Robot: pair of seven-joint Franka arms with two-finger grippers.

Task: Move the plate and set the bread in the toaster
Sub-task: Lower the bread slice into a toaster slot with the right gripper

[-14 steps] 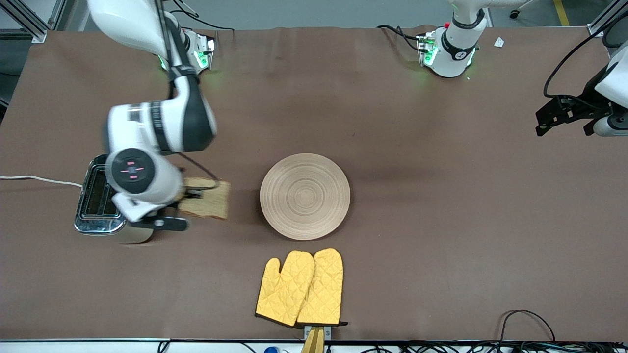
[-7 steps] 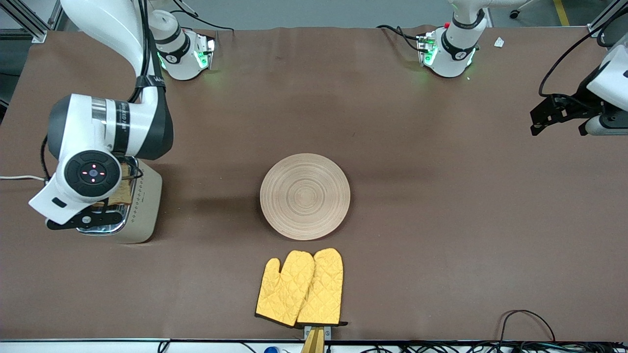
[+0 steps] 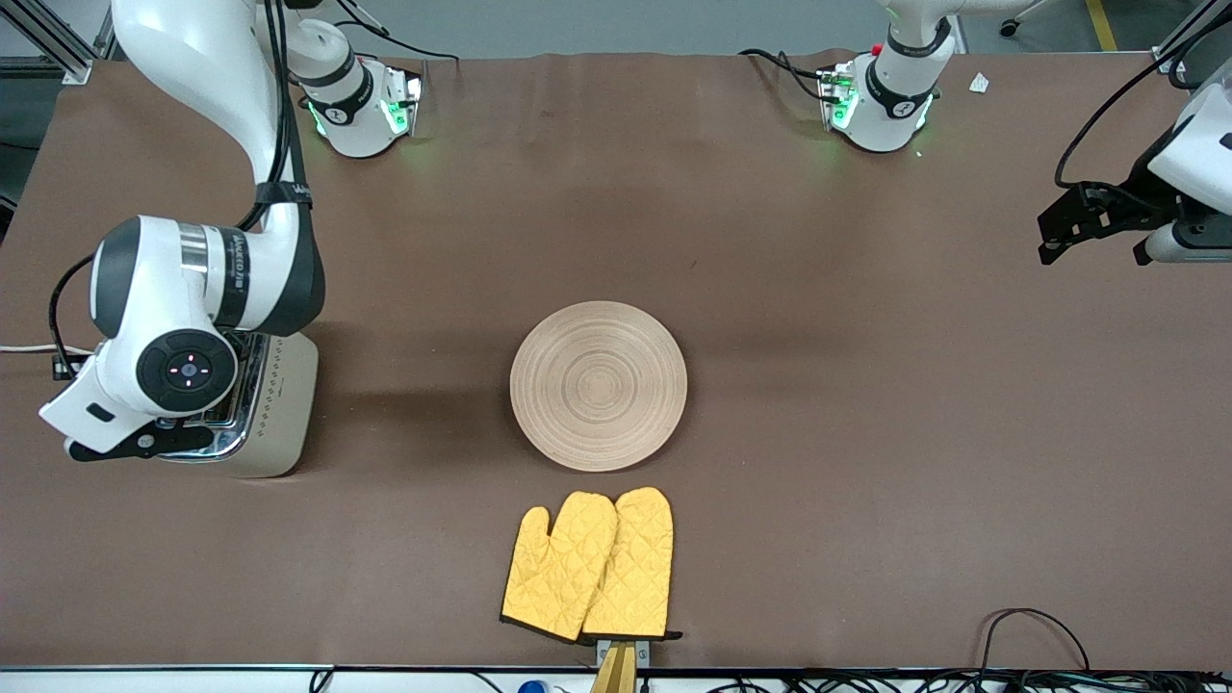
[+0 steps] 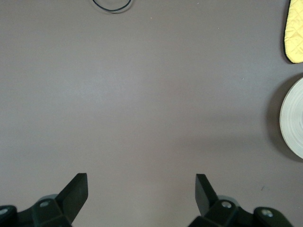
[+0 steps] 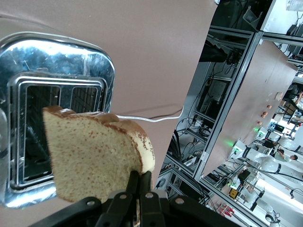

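Note:
In the right wrist view, my right gripper (image 5: 140, 177) is shut on one edge of the bread (image 5: 94, 156), a speckled slice with a darker crust. It hangs upright just over the toaster's (image 5: 61, 56) chrome top and open slots. In the front view, the right arm's wrist (image 3: 183, 371) covers most of the toaster (image 3: 284, 409) and hides the bread. The round ringed plate (image 3: 598, 385) lies bare at the table's middle. My left gripper (image 3: 1054, 231) waits open over the left arm's end of the table, its fingers (image 4: 75, 191) spread above bare brown cloth.
A pair of yellow oven mitts (image 3: 589, 563) lies nearer the front camera than the plate. The toaster's white cord (image 3: 29, 348) runs off the right arm's end of the table. A black cable loop (image 3: 1035, 630) lies by the front edge.
The right arm has swung the bread from beside the toaster, on the plate's side, to over its slots. The left gripper has drifted slightly. The plate and mitts have not moved.

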